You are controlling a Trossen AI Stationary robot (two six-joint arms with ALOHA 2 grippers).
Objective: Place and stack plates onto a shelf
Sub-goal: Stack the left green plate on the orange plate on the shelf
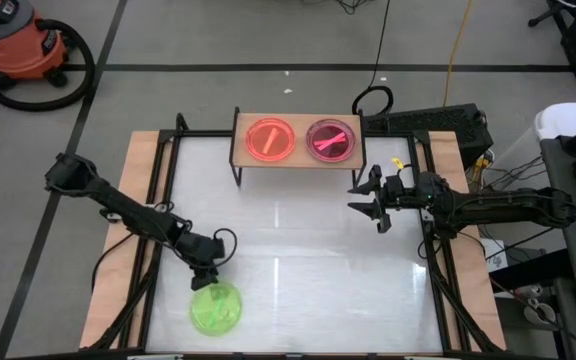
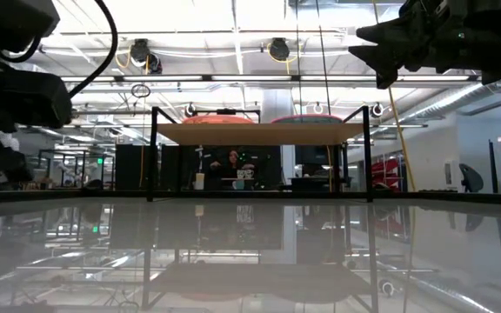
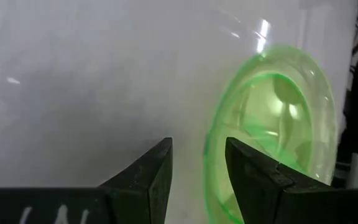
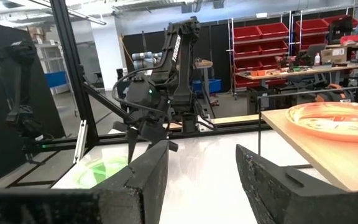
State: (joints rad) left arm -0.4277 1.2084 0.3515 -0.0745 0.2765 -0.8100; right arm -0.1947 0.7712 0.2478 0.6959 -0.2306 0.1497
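A green plate (image 1: 215,308) lies flat on the table near its near left corner; it also shows in the left wrist view (image 3: 278,124). My left gripper (image 1: 206,278) is open and points down at the plate's far rim, one finger over the plate's inside and one outside it (image 3: 197,180). The shelf (image 1: 298,160) stands at the table's far edge with an orange-pink plate (image 1: 270,140) on its left and a pink plate (image 1: 332,140) on its right. My right gripper (image 1: 373,203) is open and empty, raised in front of the shelf's right end. My left gripper has its fingers on either side of the green plate's far rim (image 3: 213,162), coming from above. One finger (image 3: 247,174) is over the plate's inside, the other outside. I cannot tell whether they touch the rim. The plate lies flat on the table.
Black metal frame rails and wooden boards (image 1: 118,250) run along the table's left and right edges. The middle of the white tabletop (image 1: 298,250) is bare. Cables and a black box (image 1: 438,125) lie behind the shelf on the right.
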